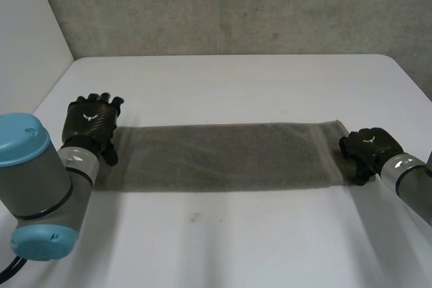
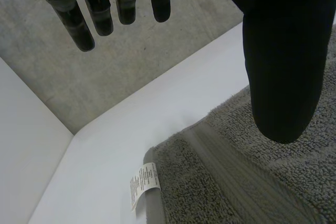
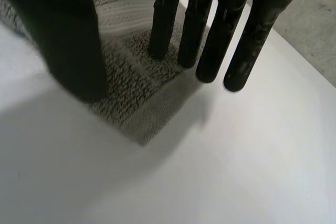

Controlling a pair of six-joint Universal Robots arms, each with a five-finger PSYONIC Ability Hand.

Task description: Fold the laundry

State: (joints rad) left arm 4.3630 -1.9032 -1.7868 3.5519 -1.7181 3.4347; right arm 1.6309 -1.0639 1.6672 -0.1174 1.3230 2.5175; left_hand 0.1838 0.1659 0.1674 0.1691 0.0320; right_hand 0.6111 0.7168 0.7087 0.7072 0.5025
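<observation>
Both short ends of the grey towel (image 1: 223, 156), laid flat as a long strip across the white worktop (image 1: 236, 234), were attended. The left hand (image 1: 91, 121) was held spread above the corner bearing the care label (image 2: 143, 182), with nothing pinched. The right hand (image 1: 368, 146) was lower and partly closed at the opposite corner. If the thick pile were caught unevenly, the fold could be skewed or one end dropped.
</observation>
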